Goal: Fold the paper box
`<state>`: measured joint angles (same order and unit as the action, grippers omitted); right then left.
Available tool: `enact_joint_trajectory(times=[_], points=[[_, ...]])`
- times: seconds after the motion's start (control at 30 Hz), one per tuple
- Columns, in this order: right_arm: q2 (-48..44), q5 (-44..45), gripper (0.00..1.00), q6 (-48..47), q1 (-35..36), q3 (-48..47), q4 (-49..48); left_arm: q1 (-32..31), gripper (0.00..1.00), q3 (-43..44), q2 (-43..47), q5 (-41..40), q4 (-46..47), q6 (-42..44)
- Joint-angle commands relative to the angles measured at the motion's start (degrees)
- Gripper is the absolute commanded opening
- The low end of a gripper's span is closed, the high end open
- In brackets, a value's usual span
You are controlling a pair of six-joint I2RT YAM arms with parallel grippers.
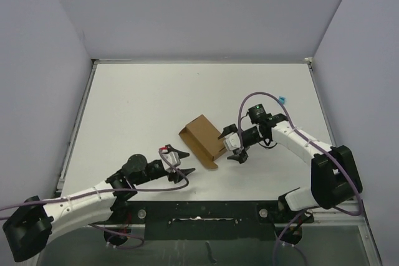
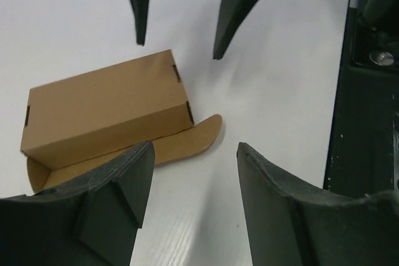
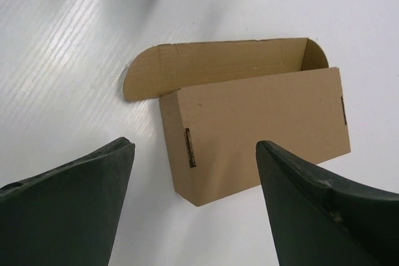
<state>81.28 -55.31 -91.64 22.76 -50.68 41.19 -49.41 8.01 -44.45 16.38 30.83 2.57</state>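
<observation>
Paper box (image 1: 202,140) fills the gap between left gripper (image 1: 189,163) and right gripper (image 1: 225,147); table (image 1: 137,98) behind it lies open.

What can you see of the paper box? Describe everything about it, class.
The paper box is plain brown cardboard, folded into a small rectangular carton with dark slits near its ends. One long flap with rounded corners is open, lying flat beside it. It rests on the white table, with nothing gripping it.

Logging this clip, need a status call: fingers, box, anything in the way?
Left gripper open, empty. Right gripper open, empty, close beside paper box. Box formed, long flap lying open on table. Nothing in the way.
</observation>
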Motion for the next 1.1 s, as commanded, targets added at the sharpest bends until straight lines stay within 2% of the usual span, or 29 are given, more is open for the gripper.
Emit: enact_joint_trajectory(times=[0.0, 0.13, 0.3, 0.43, 0.77, 1.0, 1.07], points=[[0.1, 0.3, 0.79, -1.2, -1.6, 2.5, -6.0, -8.7, 0.54, 1.6, -3.8, -6.4, 7.2, 11.1], [1.5, 0.6, 0.70, 0.5, -2.1, 2.3, -7.3, -16.2, 0.54, 4.0, -14.5, -11.2, 11.0, 16.5], [1.6, 1.3, 0.65, 1.6, -2.1, 3.5, -9.9, -17.2, 0.48, 8.3, -28.6, -13.1, 15.6, 17.6], [2.1, 1.6, 0.62, 2.4, -1.9, 3.8, -10.7, -17.6, 0.46, 11.2, -36.3, -16.4, 17.8, 17.6], [2.7, 1.7, 0.60, 3.1, -0.9, 3.7, -11.2, -18.7, 0.42, 14.9, -48.5, -20.0, 24.4, 16.5], [3.0, 1.5, 0.59, 3.3, -0.5, 3.6, -11.2, -19.6, 0.41, 16.3, -51.6, -21.9, 25.3, 16.0], [3.0, 1.4, 0.59, 3.4, -0.5, 3.5, -11.2, -19.7, 0.38, 16.5, -52.0, -22.9, 25.4, 15.7]])
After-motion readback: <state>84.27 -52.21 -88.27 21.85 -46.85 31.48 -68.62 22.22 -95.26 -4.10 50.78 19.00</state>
